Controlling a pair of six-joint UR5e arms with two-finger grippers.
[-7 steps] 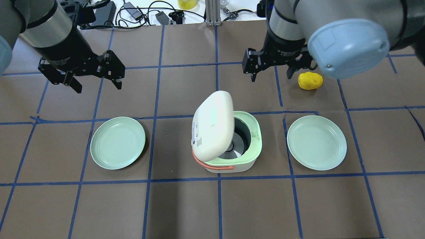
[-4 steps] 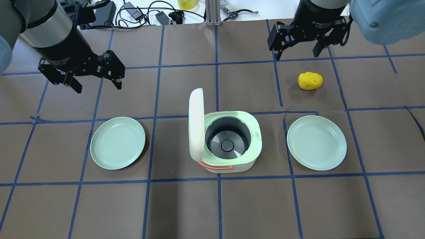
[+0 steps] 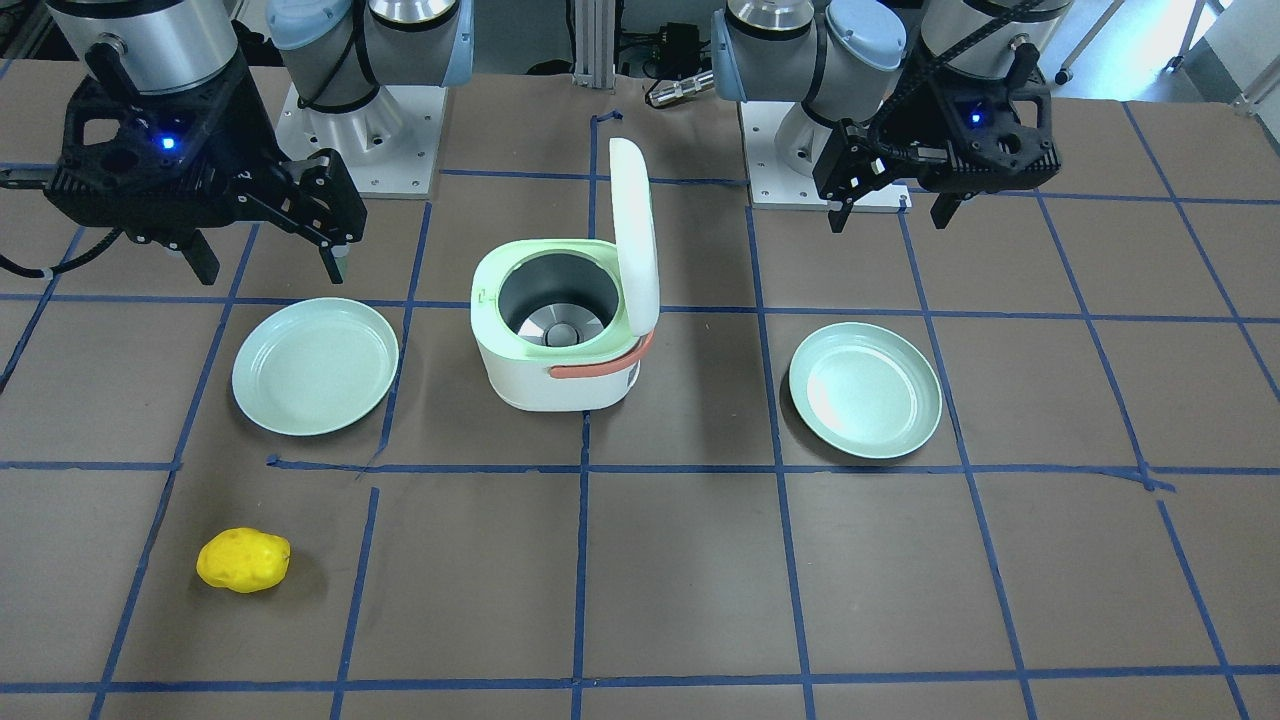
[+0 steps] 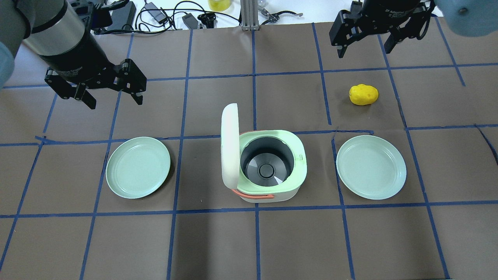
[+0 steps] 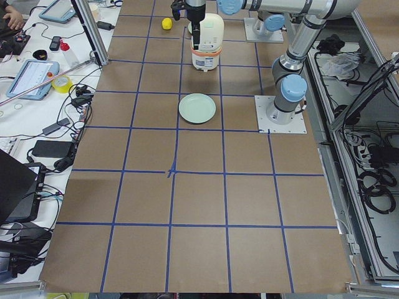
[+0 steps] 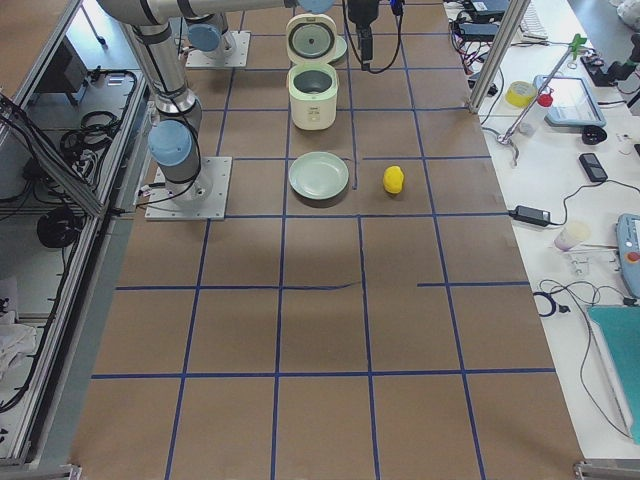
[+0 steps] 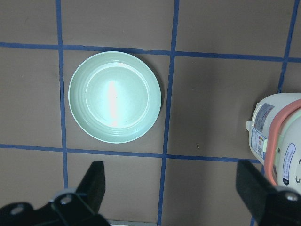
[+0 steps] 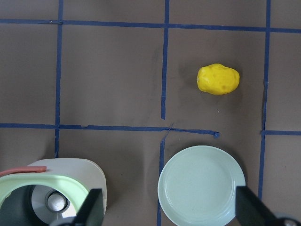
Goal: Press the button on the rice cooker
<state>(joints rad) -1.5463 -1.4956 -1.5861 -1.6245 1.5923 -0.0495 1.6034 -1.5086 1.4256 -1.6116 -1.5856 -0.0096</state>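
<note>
The rice cooker (image 4: 299, 155) stands at the table's middle, white and pale green with an orange handle. Its lid (image 4: 229, 144) stands upright and open, and the grey inner pot shows; it also appears in the front view (image 3: 545, 385). I cannot make out the button. My left gripper (image 4: 115, 102) is open and empty, up over the table on the far left of the cooker. My right gripper (image 4: 365, 52) is open and empty, high near the far right, beyond the yellow potato (image 4: 363, 94). The right wrist view shows the cooker (image 8: 89, 172) at its lower left.
Two pale green plates flank the cooker, one on the left (image 4: 138, 167) and one on the right (image 4: 370, 167). Cables and small devices lie past the table's far edge (image 4: 163, 15). The left wrist view shows the left plate (image 7: 114, 96).
The cooker's lid has swung from half-raised to fully upright. My right gripper has drawn back from near the cooker toward the far right edge. The left gripper has not moved.
</note>
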